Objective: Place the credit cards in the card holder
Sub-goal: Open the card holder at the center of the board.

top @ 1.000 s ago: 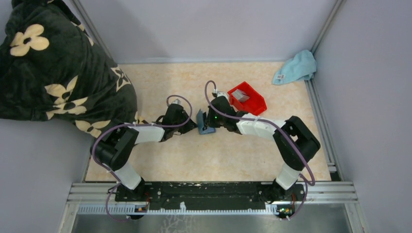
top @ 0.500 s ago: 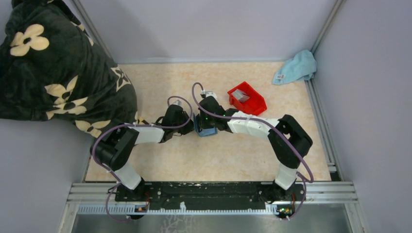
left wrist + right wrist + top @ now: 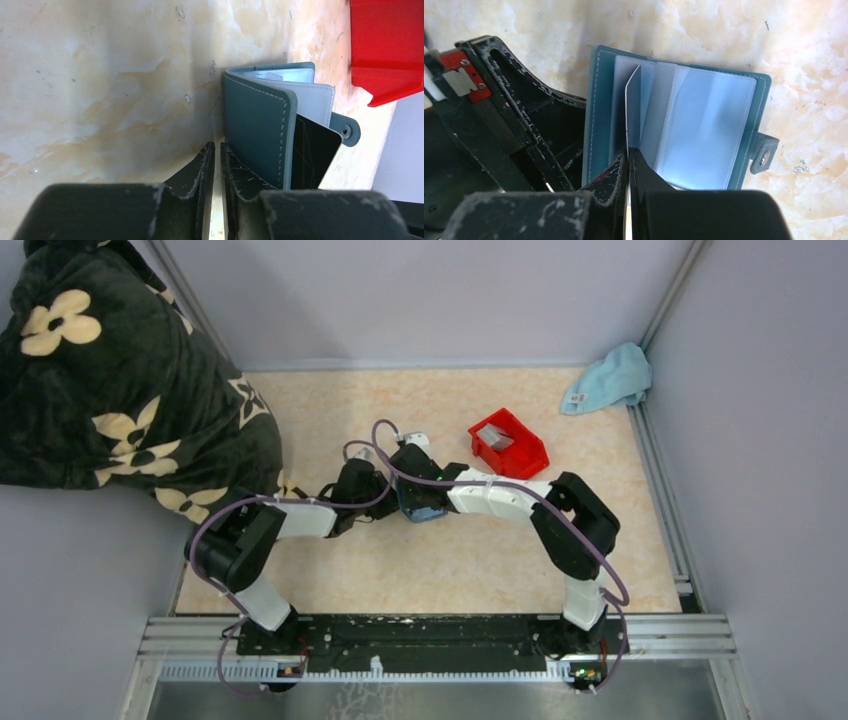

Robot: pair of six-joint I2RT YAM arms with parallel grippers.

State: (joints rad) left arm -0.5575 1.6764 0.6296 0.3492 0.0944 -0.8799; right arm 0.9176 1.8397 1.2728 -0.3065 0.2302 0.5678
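Observation:
The teal card holder (image 3: 596, 100) lies open on the table, its clear sleeves (image 3: 709, 130) fanned out and its snap tab (image 3: 764, 152) at the right. My right gripper (image 3: 629, 150) is shut on a thin credit card (image 3: 633, 110), held edge-on with its far end between two sleeves. In the left wrist view that dark card (image 3: 312, 152) shows behind the raised teal cover (image 3: 255, 135). My left gripper (image 3: 218, 146) stands a narrow slit apart with nothing in it, one finger against the cover's outer side. From above, both grippers meet at the card holder (image 3: 428, 508).
A red plastic bin (image 3: 525, 452) sits just behind the right arm with a grey card (image 3: 497, 438) inside; its corner (image 3: 385, 45) shows in the left wrist view. A light blue cloth (image 3: 610, 377) lies in the far right corner. A black floral blanket (image 3: 110, 370) covers the left side.
My right arm has moved slightly left, keeping the card at the card holder. The left arm has stayed where it was.

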